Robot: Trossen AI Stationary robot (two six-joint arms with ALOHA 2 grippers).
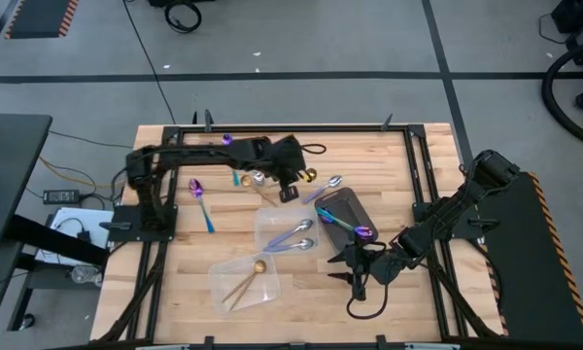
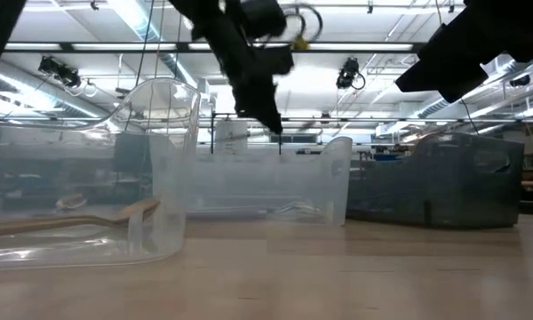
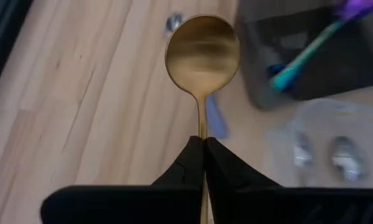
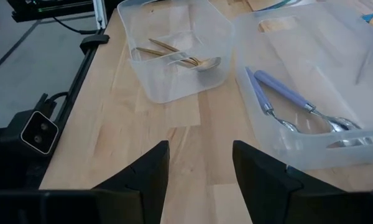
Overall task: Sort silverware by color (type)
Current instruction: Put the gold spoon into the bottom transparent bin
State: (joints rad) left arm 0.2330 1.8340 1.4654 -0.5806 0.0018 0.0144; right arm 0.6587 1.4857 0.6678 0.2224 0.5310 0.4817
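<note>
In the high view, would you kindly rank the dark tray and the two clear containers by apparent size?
1. Clear container with gold spoons
2. Unsure: dark tray and clear container with silver spoons look similar; the tray is partly hidden.

Bare wood before right tool (image 4: 199, 165); clear containers (image 4: 174, 50) beyond.
</note>
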